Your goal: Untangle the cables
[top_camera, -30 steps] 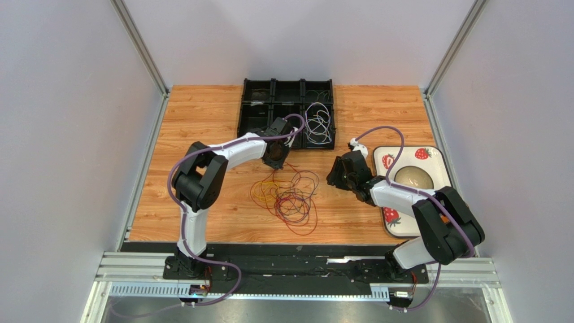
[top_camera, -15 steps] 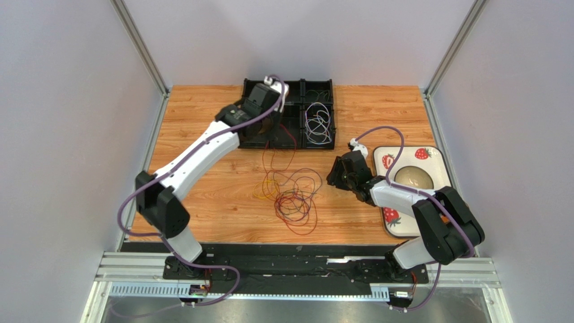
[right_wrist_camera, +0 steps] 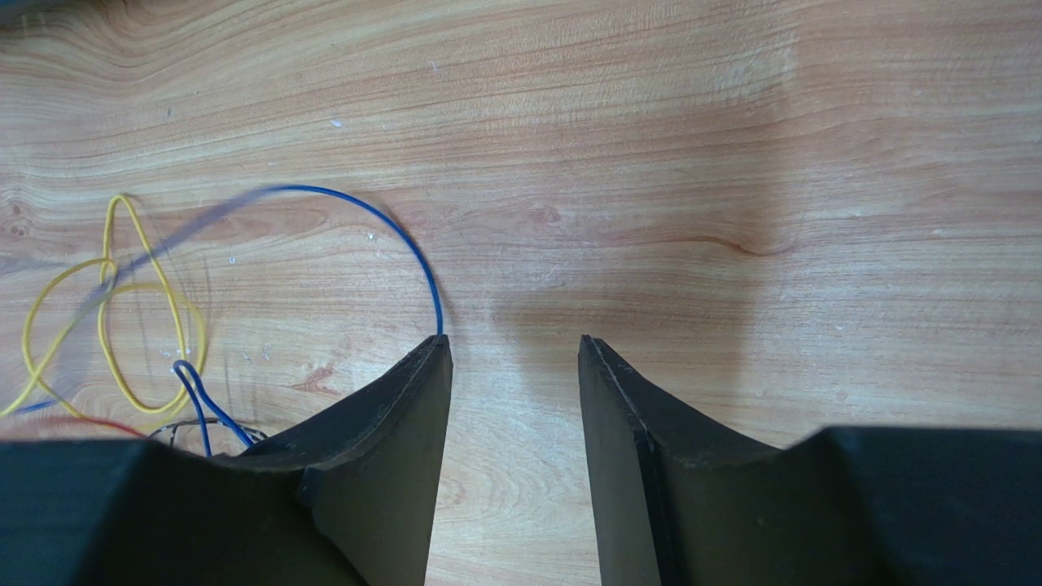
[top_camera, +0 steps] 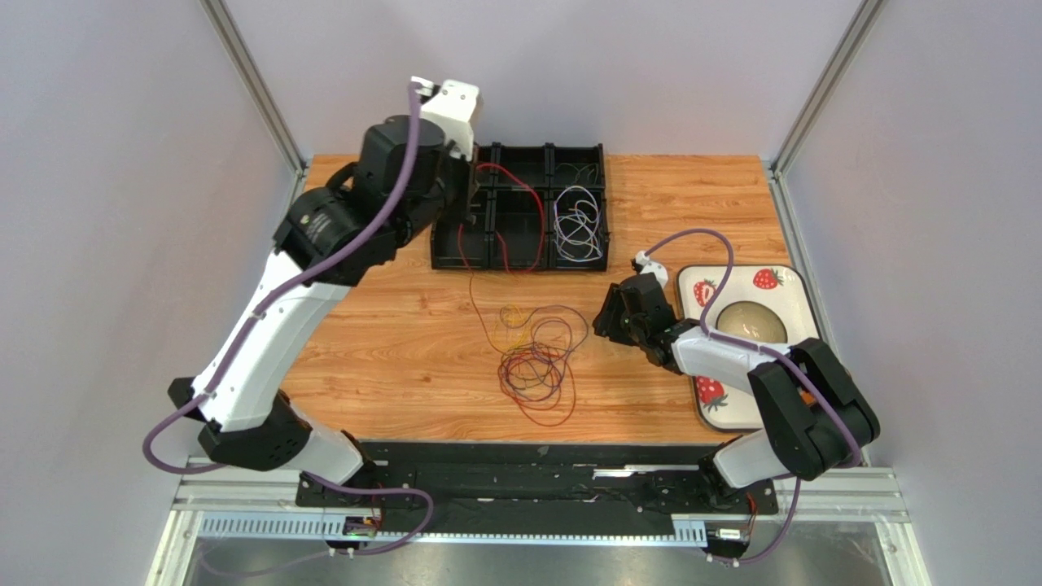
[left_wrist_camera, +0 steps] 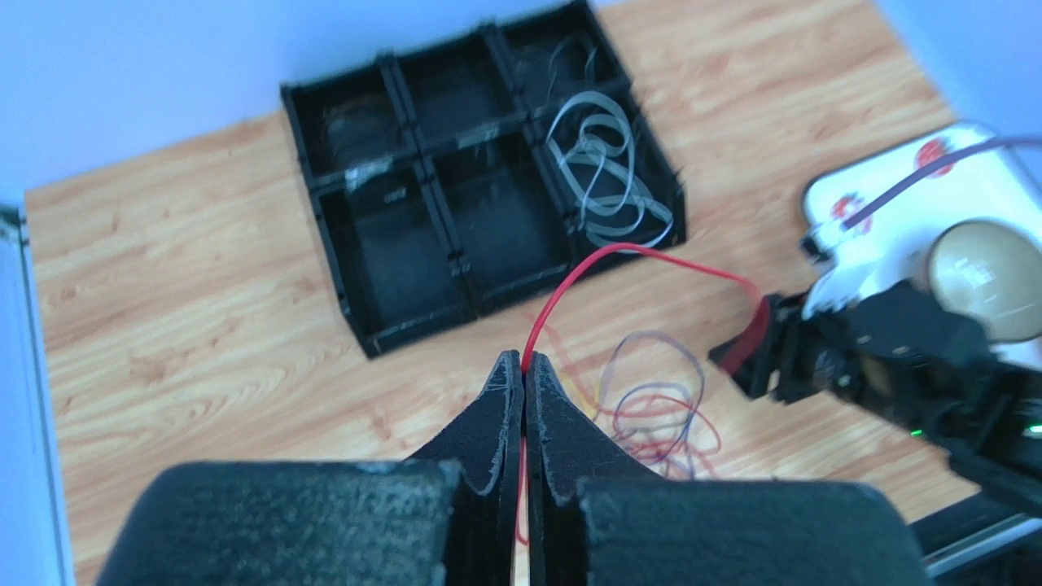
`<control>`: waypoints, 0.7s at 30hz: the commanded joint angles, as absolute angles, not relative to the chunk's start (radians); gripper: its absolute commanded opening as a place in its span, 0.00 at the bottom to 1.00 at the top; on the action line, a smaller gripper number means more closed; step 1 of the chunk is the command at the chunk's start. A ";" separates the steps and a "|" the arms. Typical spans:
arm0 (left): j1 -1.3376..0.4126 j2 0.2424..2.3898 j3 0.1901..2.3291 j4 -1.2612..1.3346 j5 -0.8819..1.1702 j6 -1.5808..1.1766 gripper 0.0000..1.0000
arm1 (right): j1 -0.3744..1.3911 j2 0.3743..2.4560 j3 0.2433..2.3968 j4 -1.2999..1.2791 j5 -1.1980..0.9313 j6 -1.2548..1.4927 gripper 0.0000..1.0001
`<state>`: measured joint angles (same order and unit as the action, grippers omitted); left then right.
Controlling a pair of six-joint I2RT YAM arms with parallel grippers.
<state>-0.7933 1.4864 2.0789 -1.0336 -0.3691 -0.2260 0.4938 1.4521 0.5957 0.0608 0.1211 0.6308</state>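
Observation:
The cables (top_camera: 532,360) lie as a tangle of red, yellow and dark loops on the wooden table, also seen in the left wrist view (left_wrist_camera: 654,409). My left gripper (left_wrist_camera: 525,363) is shut on a red cable (left_wrist_camera: 612,250) and is raised high near the tray's left side (top_camera: 471,183). The red cable (top_camera: 514,183) arcs over the tray and runs down to the tangle. White cables (top_camera: 577,226) lie coiled in the tray's right front compartment. My right gripper (right_wrist_camera: 514,342) is open and low over bare wood right of the tangle (top_camera: 608,320). A blue cable (right_wrist_camera: 404,238) curves to its left fingertip; a yellow cable (right_wrist_camera: 110,293) lies further left.
A black compartment tray (top_camera: 520,156) stands at the back middle of the table. A white strawberry-patterned plate (top_camera: 783,287) with a brown round object (top_camera: 749,320) sits at the right, under the right arm. Grey walls and metal rails border the table.
My left arm has lifted from the tangle and swung up and back to the left over the tray, drawing the red cable up out of the pile. The right arm has stayed still.

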 commanded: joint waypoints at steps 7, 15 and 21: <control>-0.813 1.289 2.190 -0.761 -0.287 -0.132 0.00 | 0.489 1.454 0.627 0.083 0.123 0.623 0.46; -0.813 1.301 2.283 -0.491 -0.223 -0.023 0.00 | 0.491 1.456 0.627 0.083 0.120 0.623 0.46; -0.813 1.307 2.158 -0.157 -0.306 0.132 0.00 | 0.489 1.454 0.626 0.081 0.121 0.623 0.46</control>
